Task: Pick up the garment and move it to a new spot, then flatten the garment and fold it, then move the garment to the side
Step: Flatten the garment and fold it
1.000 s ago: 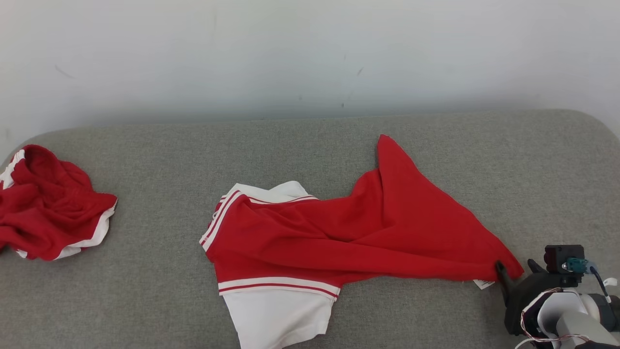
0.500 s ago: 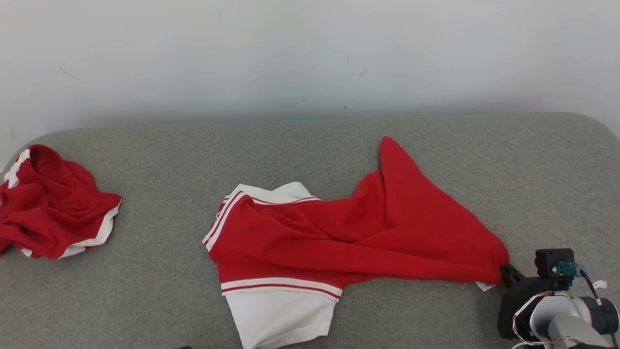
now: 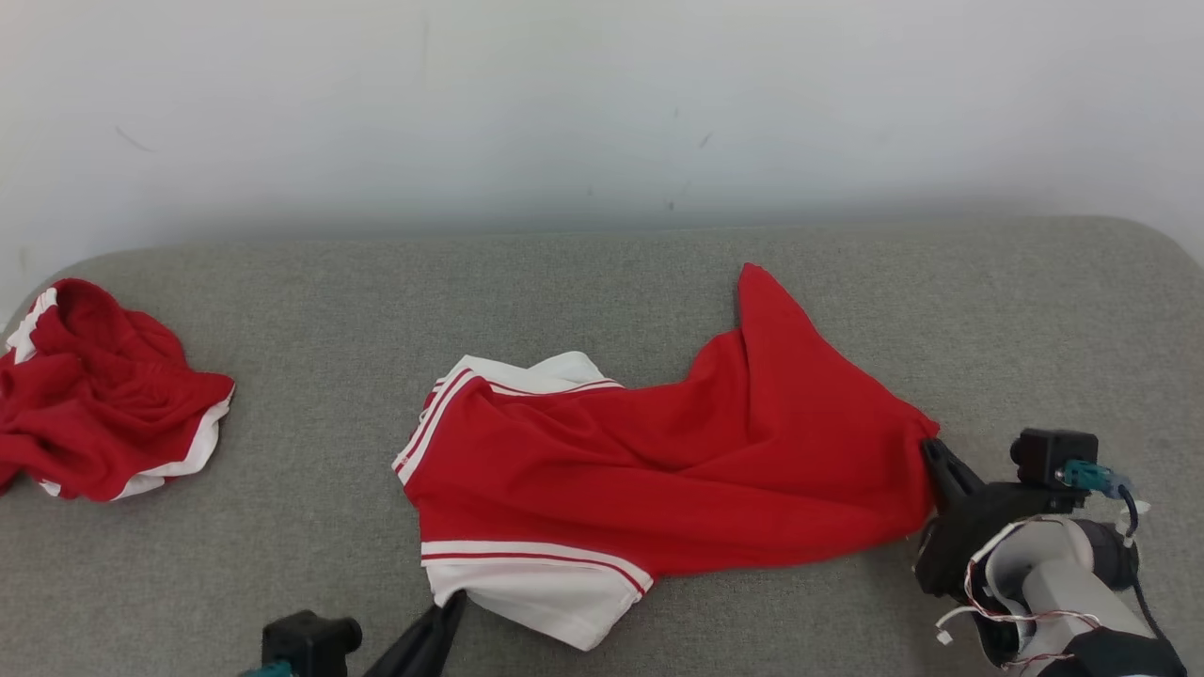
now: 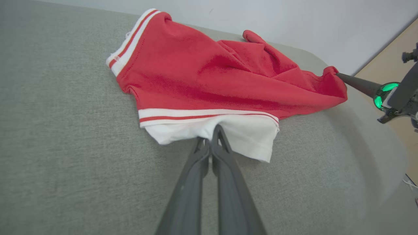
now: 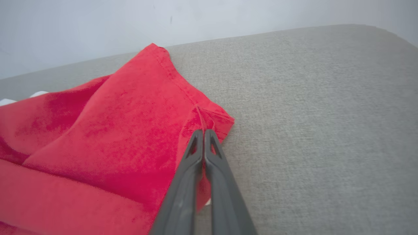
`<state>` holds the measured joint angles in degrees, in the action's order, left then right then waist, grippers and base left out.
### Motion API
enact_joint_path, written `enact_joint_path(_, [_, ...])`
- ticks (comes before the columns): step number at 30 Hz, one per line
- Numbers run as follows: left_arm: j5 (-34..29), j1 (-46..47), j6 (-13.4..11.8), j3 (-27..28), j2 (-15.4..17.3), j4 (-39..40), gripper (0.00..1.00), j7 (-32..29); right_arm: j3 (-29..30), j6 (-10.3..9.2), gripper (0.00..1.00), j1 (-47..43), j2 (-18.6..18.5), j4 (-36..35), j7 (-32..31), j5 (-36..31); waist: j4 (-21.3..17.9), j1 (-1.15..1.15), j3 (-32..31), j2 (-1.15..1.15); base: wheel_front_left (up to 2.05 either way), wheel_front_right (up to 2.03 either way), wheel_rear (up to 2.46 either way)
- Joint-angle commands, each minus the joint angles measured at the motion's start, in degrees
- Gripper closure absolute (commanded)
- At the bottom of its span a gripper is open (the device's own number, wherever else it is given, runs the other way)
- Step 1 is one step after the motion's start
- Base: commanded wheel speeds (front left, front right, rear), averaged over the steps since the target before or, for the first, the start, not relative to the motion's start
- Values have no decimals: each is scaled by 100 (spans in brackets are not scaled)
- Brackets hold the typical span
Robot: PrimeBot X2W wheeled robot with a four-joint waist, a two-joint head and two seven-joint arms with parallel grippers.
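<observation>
The garment (image 3: 658,461) is red with white striped trim and a white panel, and lies crumpled across the middle of the grey padded surface (image 3: 602,282). My left gripper (image 3: 453,600) is shut on the white panel's near edge; in the left wrist view the closed gripper (image 4: 212,137) bites the white cloth (image 4: 248,137). My right gripper (image 3: 926,449) is shut on the garment's red right-hand corner, which is lifted slightly. In the right wrist view the gripper (image 5: 203,132) pinches that hemmed corner (image 5: 215,120). The left wrist view also shows the right gripper (image 4: 339,75) at the corner.
A second crumpled red and white garment (image 3: 99,409) lies at the far left edge of the surface. A pale wall (image 3: 602,113) runs along the back. Bare grey padding lies behind the garment and to its right (image 3: 1053,320). The surface's corners are rounded.
Both grippers went from open to shut. The right one took the red corner and drew it inward and up. The left gripper came into the head view and caught the white panel, which has bunched.
</observation>
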<state>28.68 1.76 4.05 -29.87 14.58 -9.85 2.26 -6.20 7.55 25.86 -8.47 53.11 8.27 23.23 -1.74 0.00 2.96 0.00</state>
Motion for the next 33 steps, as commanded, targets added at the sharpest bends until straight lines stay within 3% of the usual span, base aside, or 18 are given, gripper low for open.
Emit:
enact_joint_path(1, [-111, 230, 11, 90, 197, 150, 100, -35, -172, -13, 100, 9, 31, -343, -103, 424, 20, 0, 36, 0, 0, 0, 0])
enact_joint_path(4, [-140, 416, 47, 154, 338, 300, 100, -82, -311, -13, 100, 16, -18, -693, -214, 822, 31, 0, 78, 0, 0, 0, 0])
enact_joint_path(10, [-56, 1310, 250, 278, 920, 619, 100, -420, -631, -13, 100, 345, -264, -1525, -501, 1666, 25, 0, 296, 0, 0, 0, 0])
enact_joint_path(17, [747, 2902, 345, 507, 1252, 586, 100, -720, -997, -12, 100, 1475, -409, -1752, -742, 2076, -91, 0, 863, 0, 0, 0, 0])
enact_joint_path(24, [1482, 5005, 340, 318, 1533, -134, 100, -955, -1194, -12, 100, 3262, -322, -1191, -897, 2249, -218, 0, 1628, 0, 0, 0, 0])
enact_joint_path(33, [1806, 7537, 340, -223, 1712, -1448, 100, -1053, -945, -12, 100, 5850, -59, 413, -703, 2099, -314, 0, 2652, 0, 0, 0, 0])
